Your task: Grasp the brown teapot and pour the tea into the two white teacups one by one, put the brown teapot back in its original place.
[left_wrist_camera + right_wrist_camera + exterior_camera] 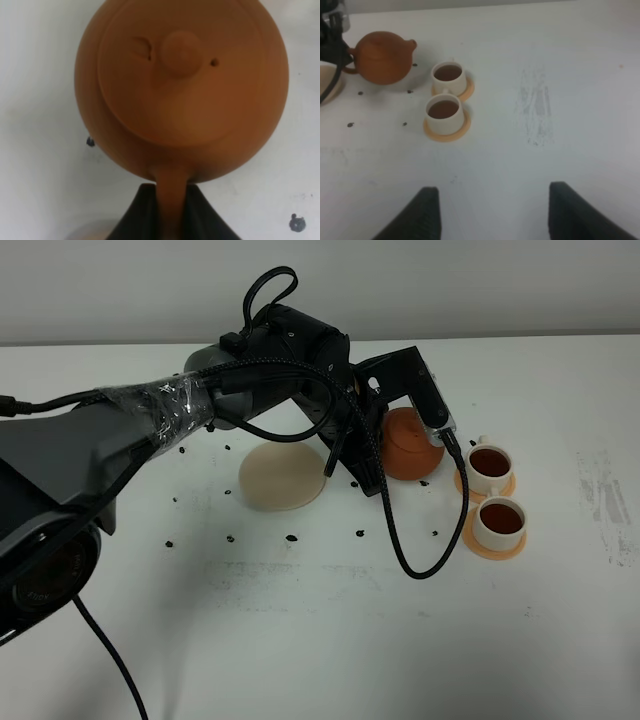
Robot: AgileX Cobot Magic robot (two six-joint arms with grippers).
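Beside filled cups (494,493), left fingers (200,220) gripping teapot handle (170,200).

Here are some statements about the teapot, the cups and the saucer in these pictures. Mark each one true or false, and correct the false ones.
1. Both white teacups hold dark tea. True.
2. The brown teapot stands on the cream saucer. False: the saucer is bare, and the teapot is to its right, near the cups.
3. The left gripper grips the teapot's handle. True: the dark fingers sit on both sides of the handle.
4. The right gripper holds a cup. False: it is open, over bare table, holding nothing.
5. Each cup stands on an orange coaster. True.
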